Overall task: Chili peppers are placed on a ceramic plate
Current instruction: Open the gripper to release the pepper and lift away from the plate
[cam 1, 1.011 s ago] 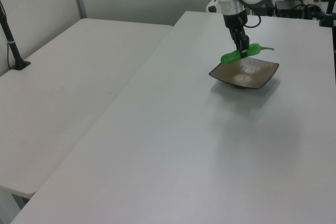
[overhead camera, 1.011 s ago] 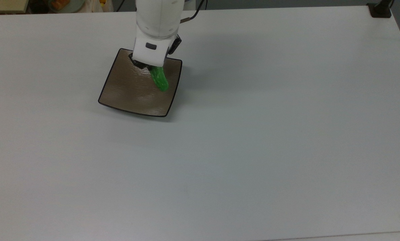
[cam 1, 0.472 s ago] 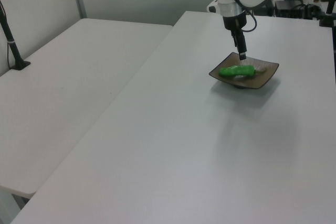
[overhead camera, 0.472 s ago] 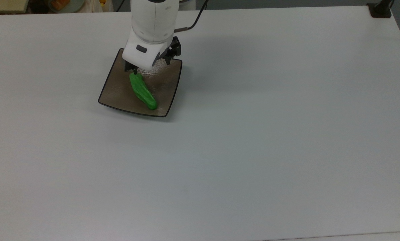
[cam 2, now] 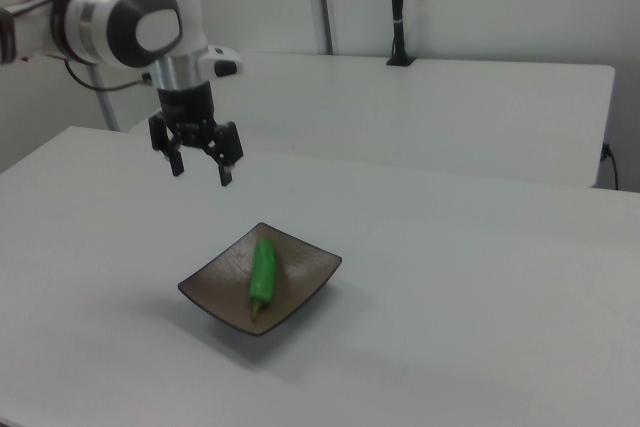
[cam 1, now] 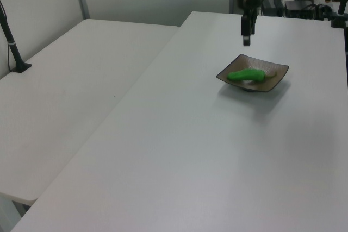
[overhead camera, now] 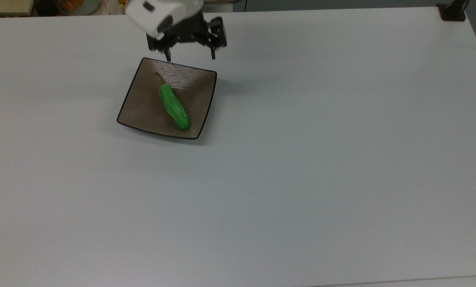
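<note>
The green chili pepper [overhead camera: 173,106] lies diagonally across the square brown ceramic plate [overhead camera: 142,107], its thin stem toward the plate's far corner. The same chili pepper [cam 1: 247,75] rests on the plate [cam 1: 275,77] in the left view, and the chili pepper [cam 2: 263,269] on the plate [cam 2: 215,282] in the right view. My gripper [overhead camera: 190,56] hangs open and empty above the table just past the plate's far edge. It also shows raised well above the plate, the gripper [cam 2: 201,171] in the right view and the gripper [cam 1: 246,39] in the left view.
The white table [overhead camera: 301,159] stretches wide to the top view's right and front. A black post base [overhead camera: 453,12] stands at its far right corner. A second white table [cam 1: 70,91] lies alongside at the left view's left.
The gripper let go of the pepper, which dropped and now lies flat on the plate. The gripper has since opened wide, risen and drawn back past the plate's far edge.
</note>
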Action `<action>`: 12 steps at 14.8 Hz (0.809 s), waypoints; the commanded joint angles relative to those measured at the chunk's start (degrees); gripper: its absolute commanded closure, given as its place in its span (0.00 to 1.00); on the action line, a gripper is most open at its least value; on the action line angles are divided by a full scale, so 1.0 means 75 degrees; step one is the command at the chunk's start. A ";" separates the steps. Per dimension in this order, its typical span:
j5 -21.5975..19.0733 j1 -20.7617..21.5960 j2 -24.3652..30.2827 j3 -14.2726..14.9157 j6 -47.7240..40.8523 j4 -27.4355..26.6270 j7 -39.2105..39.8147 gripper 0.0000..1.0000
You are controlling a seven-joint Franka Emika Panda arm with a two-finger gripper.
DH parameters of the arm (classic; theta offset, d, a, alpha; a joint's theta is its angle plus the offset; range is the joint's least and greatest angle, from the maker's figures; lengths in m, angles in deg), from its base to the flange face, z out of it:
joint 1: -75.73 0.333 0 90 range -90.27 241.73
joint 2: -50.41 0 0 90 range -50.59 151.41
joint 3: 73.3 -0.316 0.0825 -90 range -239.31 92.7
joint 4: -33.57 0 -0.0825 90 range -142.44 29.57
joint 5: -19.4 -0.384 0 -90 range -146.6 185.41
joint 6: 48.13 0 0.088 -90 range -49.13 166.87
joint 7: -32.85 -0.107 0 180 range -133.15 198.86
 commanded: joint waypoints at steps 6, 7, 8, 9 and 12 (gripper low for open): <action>0.0685 -0.0883 0.1307 -0.1544 0.0082 -0.1290 -0.0371 0.00; 0.0745 -0.0882 0.1284 -0.1568 0.0094 -0.1313 -0.0371 0.00; 0.0769 -0.0882 0.1284 -0.1569 0.0094 -0.1302 -0.0359 0.00; 0.0769 -0.0882 0.1272 -0.1569 0.0082 -0.1290 -0.0348 0.00; 0.0746 -0.0882 0.1260 -0.1557 0.0094 -0.1290 -0.0371 0.00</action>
